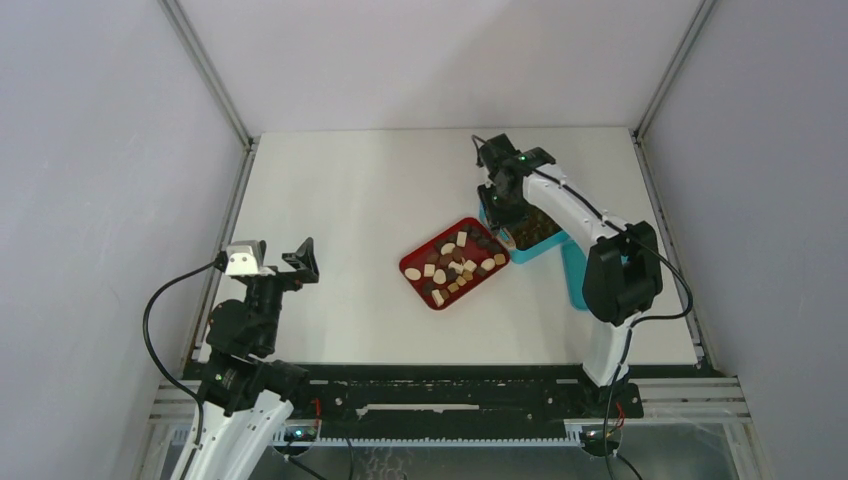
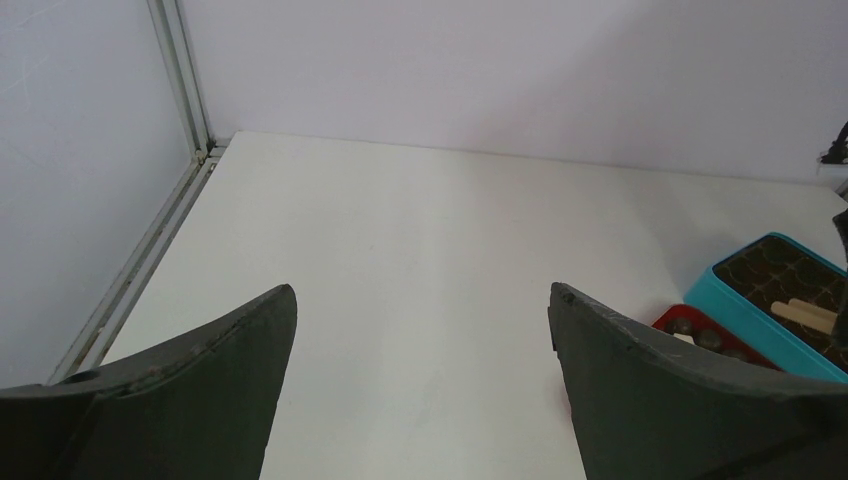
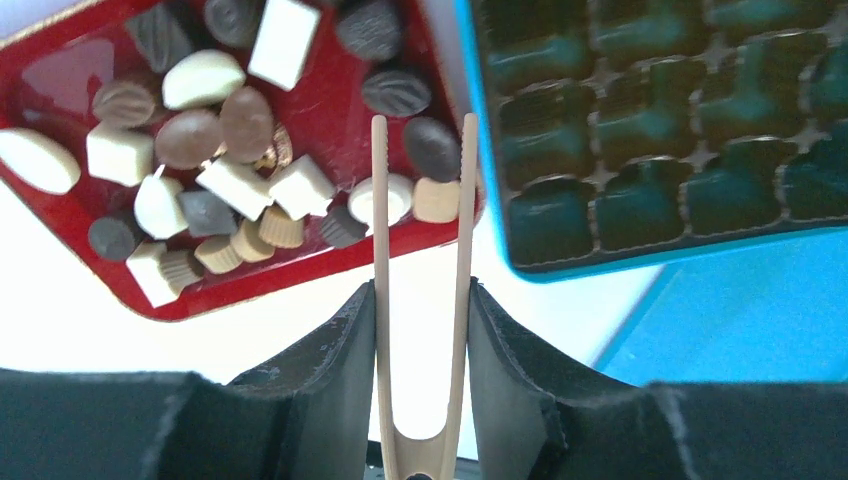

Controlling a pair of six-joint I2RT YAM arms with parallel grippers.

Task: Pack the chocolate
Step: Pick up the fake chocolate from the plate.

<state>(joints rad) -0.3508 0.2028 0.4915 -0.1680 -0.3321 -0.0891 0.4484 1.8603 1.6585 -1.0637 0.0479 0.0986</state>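
Several dark, tan and cream pieces of chocolate [image 1: 455,262] [image 3: 245,120] lie loose in a red tray [image 1: 418,287] [image 3: 300,275] at mid-table. My right gripper [image 1: 503,215] [image 3: 420,290] hangs over the tray's right corner, shut on tan wooden tongs [image 3: 378,220]. The tong tips stand apart on either side of a dark oval piece [image 3: 432,148] and hold nothing. Beside the tray stands the teal box [image 1: 545,243] [image 3: 650,260]; the cells of its dark grid insert [image 3: 650,130] that show are bare. My left gripper [image 1: 280,260] [image 2: 422,300] is open and empty, far left of the tray.
The box's teal lid [image 1: 575,270] [image 3: 740,330] lies just right of the box. Metal frame posts and grey walls close in the table on the left, right and back. The left wrist view catches the box [image 2: 780,290] and the tray's corner [image 2: 675,318] at its right edge.
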